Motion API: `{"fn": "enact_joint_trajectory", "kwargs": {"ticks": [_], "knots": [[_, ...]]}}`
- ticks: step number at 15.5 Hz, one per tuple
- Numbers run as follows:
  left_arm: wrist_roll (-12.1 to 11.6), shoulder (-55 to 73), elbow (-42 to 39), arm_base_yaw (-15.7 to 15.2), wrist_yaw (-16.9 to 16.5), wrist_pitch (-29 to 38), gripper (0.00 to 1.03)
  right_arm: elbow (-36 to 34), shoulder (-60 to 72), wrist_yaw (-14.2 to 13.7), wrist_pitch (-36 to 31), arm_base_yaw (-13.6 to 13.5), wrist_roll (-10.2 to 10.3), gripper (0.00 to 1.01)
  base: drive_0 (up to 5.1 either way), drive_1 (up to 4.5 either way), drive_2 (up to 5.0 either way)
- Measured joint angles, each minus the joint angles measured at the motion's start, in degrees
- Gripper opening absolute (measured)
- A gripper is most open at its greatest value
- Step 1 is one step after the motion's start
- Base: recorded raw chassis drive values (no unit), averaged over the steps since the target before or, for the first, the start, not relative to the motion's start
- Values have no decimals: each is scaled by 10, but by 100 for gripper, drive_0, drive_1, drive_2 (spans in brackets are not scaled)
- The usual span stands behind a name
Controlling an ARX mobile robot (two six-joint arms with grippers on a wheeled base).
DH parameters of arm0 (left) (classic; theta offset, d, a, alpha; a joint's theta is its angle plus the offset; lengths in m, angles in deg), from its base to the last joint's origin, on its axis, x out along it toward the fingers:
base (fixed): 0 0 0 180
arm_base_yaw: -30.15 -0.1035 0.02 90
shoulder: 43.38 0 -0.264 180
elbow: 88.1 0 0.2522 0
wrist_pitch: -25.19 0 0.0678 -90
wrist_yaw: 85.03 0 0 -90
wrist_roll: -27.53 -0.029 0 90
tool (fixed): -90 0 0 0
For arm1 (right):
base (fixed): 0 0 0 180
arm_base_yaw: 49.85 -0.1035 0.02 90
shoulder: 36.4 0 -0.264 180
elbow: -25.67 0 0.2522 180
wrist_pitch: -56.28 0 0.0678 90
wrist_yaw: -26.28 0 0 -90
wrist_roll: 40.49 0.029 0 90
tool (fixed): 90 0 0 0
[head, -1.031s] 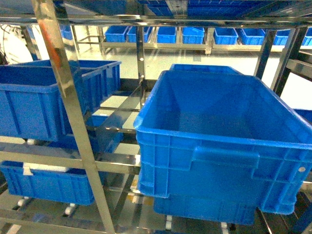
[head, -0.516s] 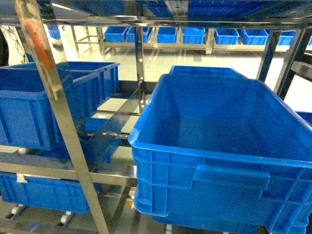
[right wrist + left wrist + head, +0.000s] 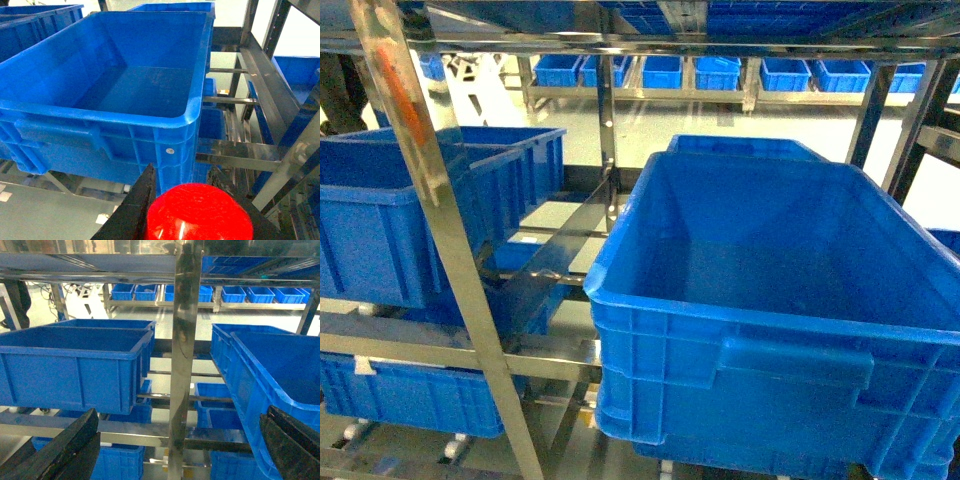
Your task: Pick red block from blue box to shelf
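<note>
Up close in the right wrist view, the red block [image 3: 197,212] sits clenched in the right gripper [image 3: 195,220] at 6 o'clock. One large blue crate [image 3: 125,85] on the shelf [image 3: 260,80] lies ahead at 12 o'clock, its long axis running away from the gripper. The right arm is nearer. The left gripper [image 3: 175,450] hangs spread and empty. One block shows; the blue box is in view.
</note>
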Motion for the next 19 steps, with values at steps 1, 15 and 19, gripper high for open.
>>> {"fn": "enact_joint_trajectory", "kwargs": {"ticks": [1, 15, 19], "knots": [[0, 0, 0, 0, 0, 0, 98, 0, 0, 0, 0, 0, 0, 26, 0, 0, 0], [0, 0, 0, 0, 0, 0, 98, 0, 0, 0, 0, 0, 0, 26, 0, 0, 0], [0, 0, 0, 0, 0, 0, 98, 0, 0, 0, 0, 0, 0, 26, 0, 0, 0]]}}
